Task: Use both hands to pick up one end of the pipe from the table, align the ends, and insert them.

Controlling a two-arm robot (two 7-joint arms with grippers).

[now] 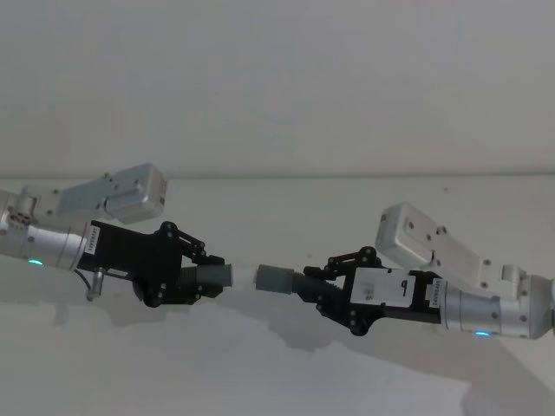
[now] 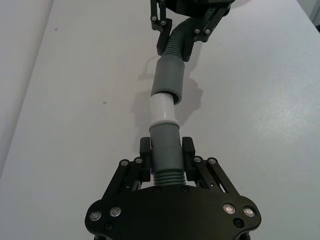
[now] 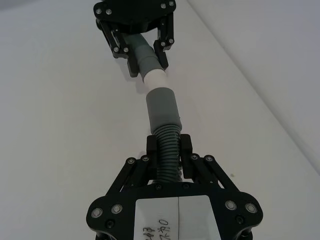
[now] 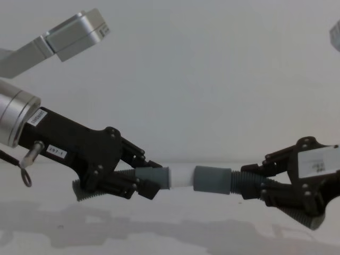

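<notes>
Right pincer cut by chest view's edge

The black plastic two-finger left hand and its right hand twin face each other on silver cylindrical wrists, fingers clamped.

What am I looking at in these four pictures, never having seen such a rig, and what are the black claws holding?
This is a two-armed robot above a plain white table. Two pictures come from its head and chest, two from cameras on its wrists. Each black plastic two-finger claw is an end effector. The left end effector is shut on a short dark grey corrugated hose piece ending in a white spigot tip. The right end effector is shut on another ribbed grey hose ending in a smooth, wider grey socket cuff. Both are lifted, lined up, the tip at the cuff's mouth.
</notes>
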